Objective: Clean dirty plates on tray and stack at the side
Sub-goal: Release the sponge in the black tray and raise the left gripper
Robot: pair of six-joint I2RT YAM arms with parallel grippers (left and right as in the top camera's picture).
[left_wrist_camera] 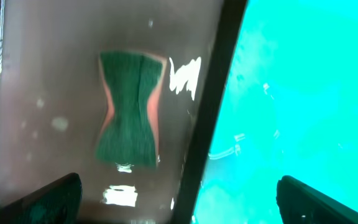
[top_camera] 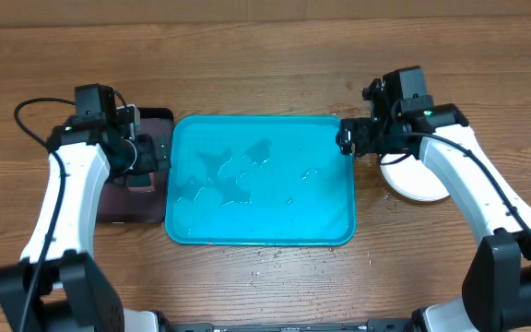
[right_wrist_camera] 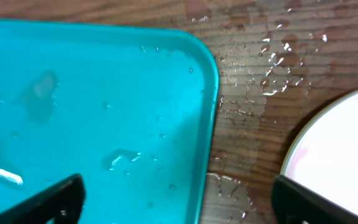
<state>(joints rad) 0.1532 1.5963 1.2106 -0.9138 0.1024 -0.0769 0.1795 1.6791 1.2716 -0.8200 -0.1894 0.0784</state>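
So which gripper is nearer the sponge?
Left. The left gripper hangs just over the sponge; the right gripper is across the teal tray, beside the white plate.

Wet teal tray, white plate alongside.

table: wood | on it: teal tray, dark tray, white plate, perhaps stacked

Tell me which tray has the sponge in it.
The small dark tray, on the robot's left: the green sponge lies in it. The big teal tray holds no sponge.
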